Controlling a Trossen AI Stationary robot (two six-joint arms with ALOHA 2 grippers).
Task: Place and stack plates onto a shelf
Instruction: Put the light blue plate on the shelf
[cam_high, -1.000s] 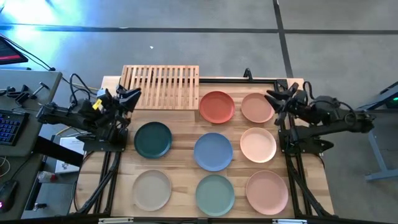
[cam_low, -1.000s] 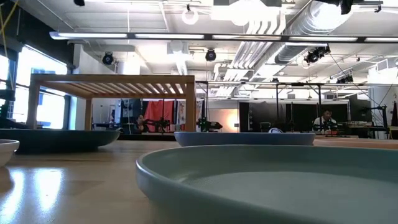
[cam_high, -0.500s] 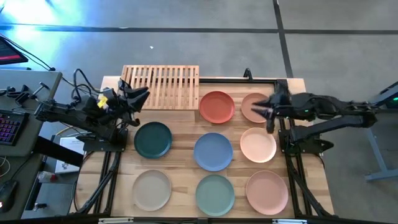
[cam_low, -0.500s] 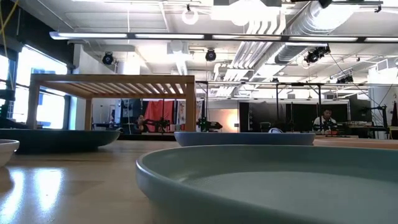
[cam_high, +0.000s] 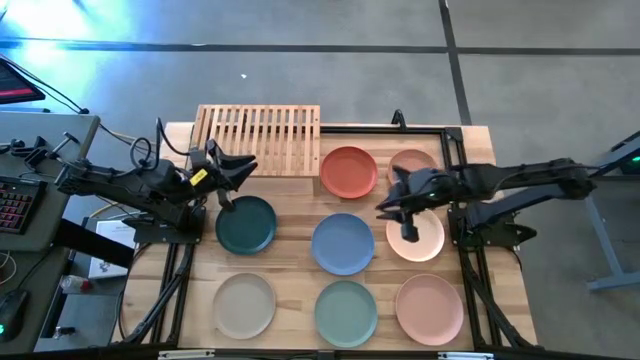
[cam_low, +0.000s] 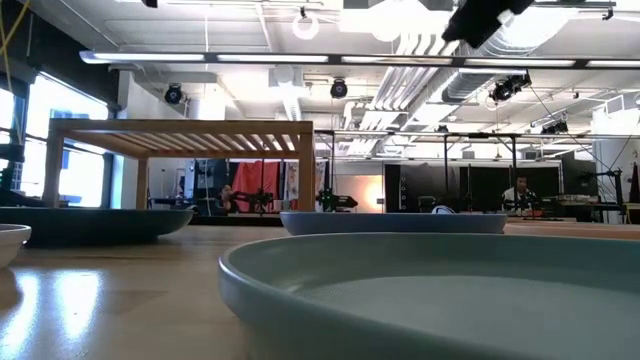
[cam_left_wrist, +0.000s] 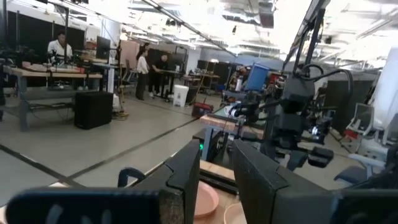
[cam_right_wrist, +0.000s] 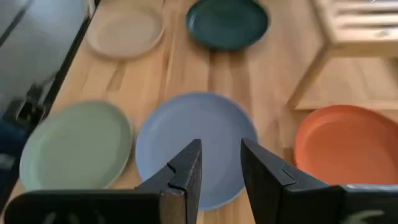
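Several round plates lie flat on the wooden table: terracotta red (cam_high: 349, 171), blue (cam_high: 343, 243), sage green (cam_high: 346, 312), beige (cam_high: 244, 305), dark teal (cam_high: 246, 224) and three peach-pink ones (cam_high: 418, 240), the far one (cam_high: 412, 160) partly under my right arm. The slatted wooden shelf (cam_high: 260, 140) stands on its legs at the far left. My left gripper (cam_high: 250, 166) hangs open in the air between the shelf's near edge and the teal plate. My right gripper (cam_right_wrist: 221, 163) is open, tipped downward above the left edge of the middle peach-pink plate.
A black frame rail (cam_high: 400, 128) runs along the table's far edge to the right of the shelf. Both arm bases (cam_high: 165, 215) stand at the table's left and right edges. In the room beyond, people (cam_left_wrist: 60, 46) are at desks far off.
My right gripper has swung from the table's right edge toward its middle, passing over the far peach-pink plate, and has tipped downward. My left gripper has gone a little toward the table's right, along the shelf's near edge. No plate has moved.
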